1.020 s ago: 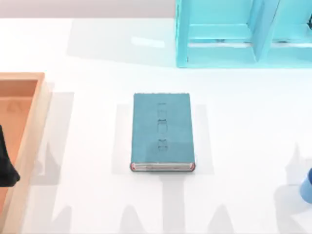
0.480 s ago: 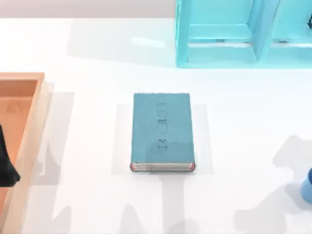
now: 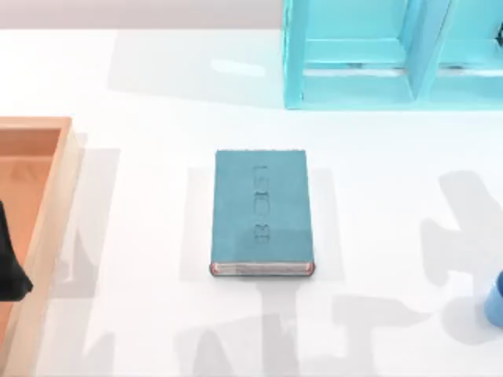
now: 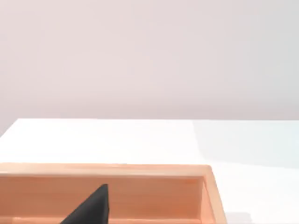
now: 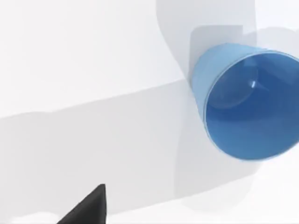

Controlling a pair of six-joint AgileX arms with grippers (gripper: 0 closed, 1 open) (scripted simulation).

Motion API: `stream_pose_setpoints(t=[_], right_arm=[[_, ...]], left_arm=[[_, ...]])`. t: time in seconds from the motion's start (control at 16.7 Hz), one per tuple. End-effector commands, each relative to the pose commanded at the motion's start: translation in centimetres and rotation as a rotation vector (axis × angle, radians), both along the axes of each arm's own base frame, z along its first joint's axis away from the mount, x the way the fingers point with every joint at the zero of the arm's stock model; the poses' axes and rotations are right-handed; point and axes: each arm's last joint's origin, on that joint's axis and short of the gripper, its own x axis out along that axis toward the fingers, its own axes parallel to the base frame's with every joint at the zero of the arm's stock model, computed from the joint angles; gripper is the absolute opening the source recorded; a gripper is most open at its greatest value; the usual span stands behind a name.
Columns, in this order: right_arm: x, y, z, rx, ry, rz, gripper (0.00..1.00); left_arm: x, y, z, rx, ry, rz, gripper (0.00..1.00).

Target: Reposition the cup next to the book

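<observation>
The teal-blue book (image 3: 262, 212) lies flat in the middle of the table, its reddish edge and pale pages toward the front. The small blue cup (image 3: 496, 302) stands at the table's right edge, well apart from the book and cut off by the top view's border. In the right wrist view the cup (image 5: 247, 102) shows its open mouth and hollow inside, with a dark tip of my right gripper (image 5: 86, 210) some way off it over bare table. My left gripper (image 3: 9, 271) sits parked over the tray at the far left.
An orange wooden tray (image 3: 47, 157) runs along the left edge, and its rim (image 4: 140, 170) shows in the left wrist view. A large light-cyan shelf unit (image 3: 393, 55) stands at the back right. White table (image 3: 377, 236) separates book and cup.
The arm shadows on the table's right and front have shifted and spread toward the book. Book, cup and left arm have not moved.
</observation>
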Motion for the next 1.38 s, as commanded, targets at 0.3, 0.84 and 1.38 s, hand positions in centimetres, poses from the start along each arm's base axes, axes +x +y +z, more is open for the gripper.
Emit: stream_pose_setpoints(t=[0.3,0.84,1.38], right_arm=[[1.2,0.5,0.3,-0.026,0.084,0.104,1.0],[1.7,0.6,-3.8,-0.026,0.082,0.103,1.0],[1.2,0.5,-9.7,-0.026,0.084,0.104,1.0]], left_arm=[[0.0,0.0,0.0,0.0,0.0,0.0,1.0],[0.0,0.0,0.0,0.0,0.0,0.0,1.0],[0.0,0.0,0.0,0.0,0.0,0.0,1.0]])
